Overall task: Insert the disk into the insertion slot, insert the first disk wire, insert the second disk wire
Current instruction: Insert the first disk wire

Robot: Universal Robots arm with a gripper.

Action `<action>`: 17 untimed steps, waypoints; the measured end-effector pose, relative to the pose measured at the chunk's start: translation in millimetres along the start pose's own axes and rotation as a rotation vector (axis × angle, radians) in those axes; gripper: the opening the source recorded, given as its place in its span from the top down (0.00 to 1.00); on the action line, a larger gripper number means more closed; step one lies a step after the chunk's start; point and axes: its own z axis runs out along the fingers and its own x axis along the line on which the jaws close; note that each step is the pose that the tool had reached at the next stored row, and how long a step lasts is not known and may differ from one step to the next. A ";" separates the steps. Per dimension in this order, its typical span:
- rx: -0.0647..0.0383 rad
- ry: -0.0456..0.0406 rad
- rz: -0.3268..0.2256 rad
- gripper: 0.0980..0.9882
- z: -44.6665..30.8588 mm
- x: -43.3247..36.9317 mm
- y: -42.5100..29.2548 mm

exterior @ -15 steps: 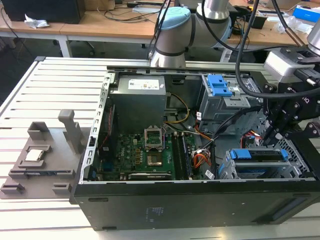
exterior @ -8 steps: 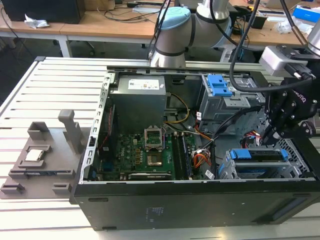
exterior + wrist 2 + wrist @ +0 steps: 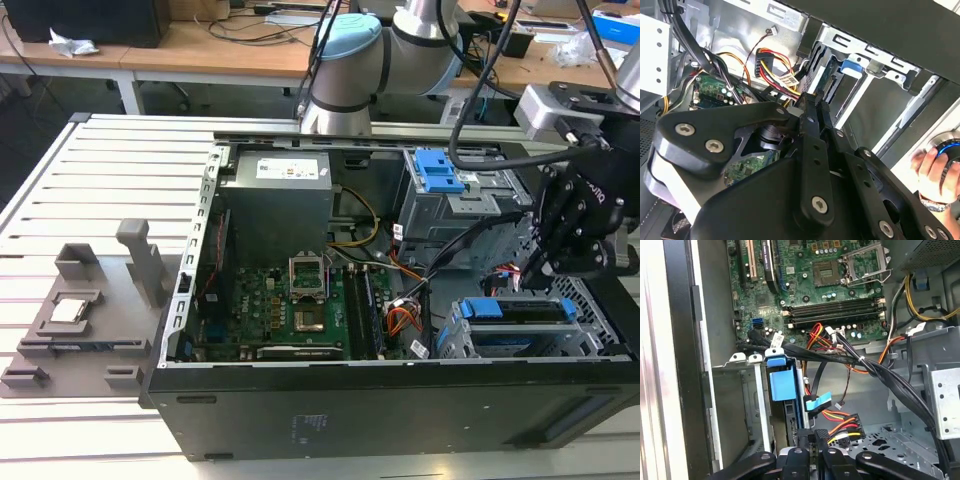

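Open PC case (image 3: pixel 400 400) on slatted grey worktop (image 3: pixel 110 170); cluttered wooden desks (image 3: pixel 200 50) behind. Robot claw (image 3: pixel 540 268), fingers together, near disk (image 3: pixel 520 310) seated in insertion slot (image 3: pixel 452 338).

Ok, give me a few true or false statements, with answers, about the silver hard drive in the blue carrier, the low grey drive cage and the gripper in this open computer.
1. The silver hard drive in its bright blue plastic carrier sits in the low grey perforated metal drive cage. True.
2. The black robot gripper hangs at the exterior view's left. False: it is at that view's right, just above the low cage.
3. The black computer case is closed. False: its side is open and the green motherboard shows inside.
4. A person's hand appears in the second wrist view. True.
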 end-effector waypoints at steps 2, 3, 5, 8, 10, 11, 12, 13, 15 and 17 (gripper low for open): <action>0.000 -0.0026 -0.001 0.93 0.1 3.0 -0.5; -0.001 -0.0067 -0.001 0.93 0.2 5.0 -0.8; -0.002 -0.0132 -0.009 0.93 0.6 11.2 -1.6; -0.001 -0.0113 -0.043 0.93 3.3 11.6 -3.3; -0.001 -0.0111 -0.046 0.93 5.5 11.1 -6.7; -0.002 -0.0110 -0.047 0.93 6.3 10.9 -7.5; -0.002 -0.0109 -0.048 0.93 6.8 10.9 -7.9; -0.002 -0.0106 -0.051 0.93 7.6 10.9 -8.0; -0.001 -0.0102 -0.059 0.93 8.9 10.9 -8.2; -0.001 -0.0100 -0.064 0.93 9.7 11.0 -8.3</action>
